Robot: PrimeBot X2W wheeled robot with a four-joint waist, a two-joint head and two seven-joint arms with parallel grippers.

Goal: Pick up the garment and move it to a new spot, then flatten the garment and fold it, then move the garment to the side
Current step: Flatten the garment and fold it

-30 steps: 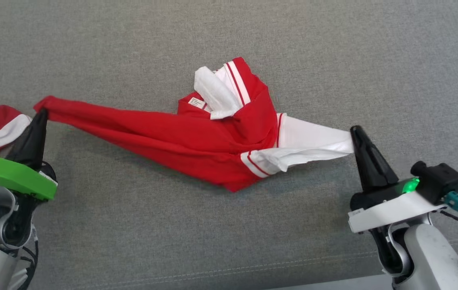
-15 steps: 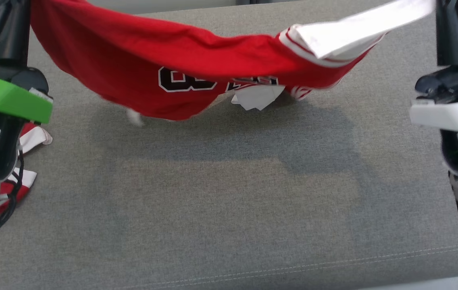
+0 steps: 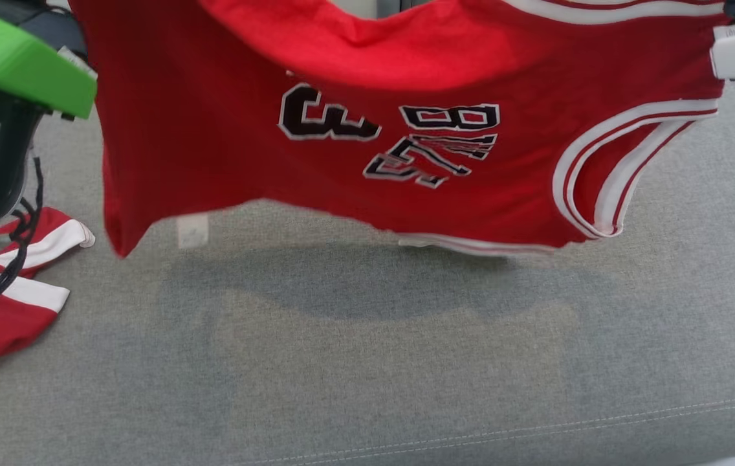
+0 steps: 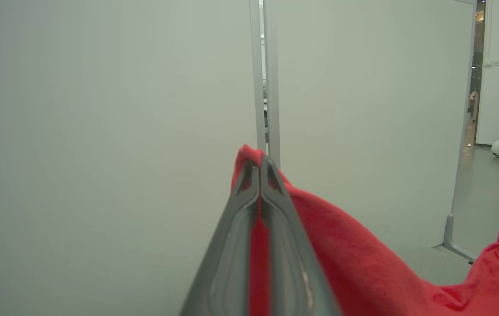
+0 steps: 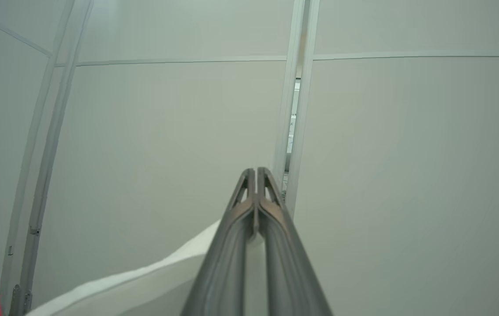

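Wrist views show the left gripper (image 4: pixel 259 163) and right gripper (image 5: pixel 256 172) pinched tight on the jersey (image 3: pixel 212 149); head view shows it higher than before, spread open.

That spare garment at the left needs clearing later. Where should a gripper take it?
Probably take the spare garment by its white-banded flap, which juts out to the right; come down from above on that side, since the left arm's cable crosses its other side. The left gripper and right gripper are shut on the jersey.
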